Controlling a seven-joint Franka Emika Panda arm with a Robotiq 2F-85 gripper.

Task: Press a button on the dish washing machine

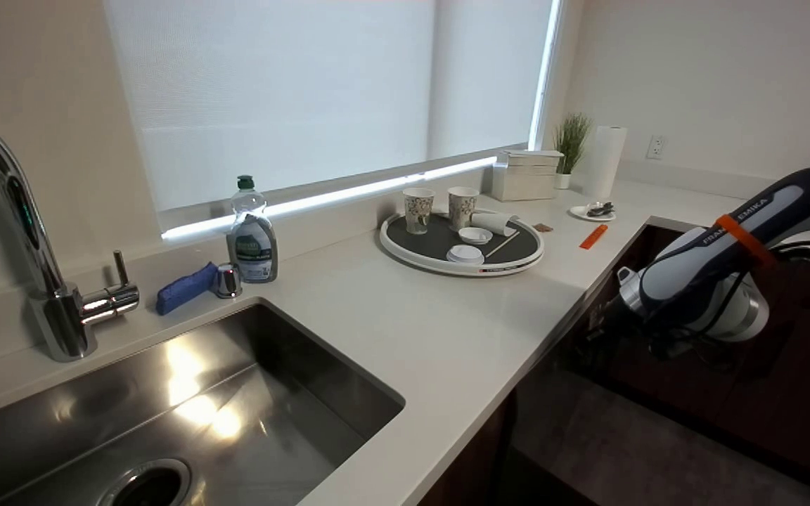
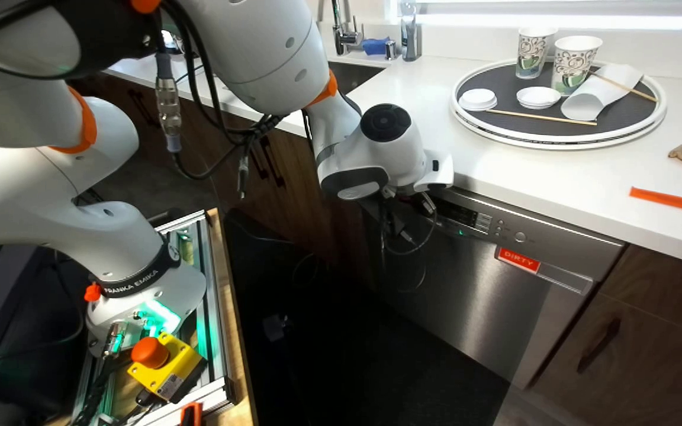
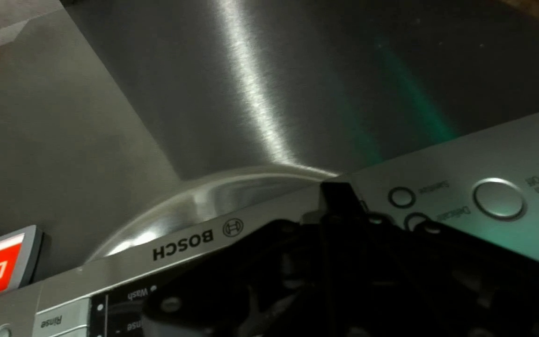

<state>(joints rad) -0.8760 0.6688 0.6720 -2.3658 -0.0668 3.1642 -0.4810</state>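
I'm seeing the dish washing machine (image 2: 483, 302) sitting under the counter (image 2: 554, 171), its steel front catching light and a red DIRTY sign (image 2: 517, 260) showing on it. In the wrist view my gripper (image 3: 337, 192) is overlapping the control panel (image 3: 536, 224) between the BOSCH lettering (image 3: 183, 244), which is reading upside down, and the round On/Off button (image 3: 498, 199), its jaws standing clenched together; I'm not able to tell whether the fingertips (image 3: 338, 194) are touching the panel.

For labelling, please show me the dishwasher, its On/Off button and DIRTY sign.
Dishwasher (image 2: 476, 299), in an exterior view: steel door.
On/Off button (image 3: 499, 199), wrist view: round face.
DIRTY sign (image 2: 518, 260), in an exterior view: red face.
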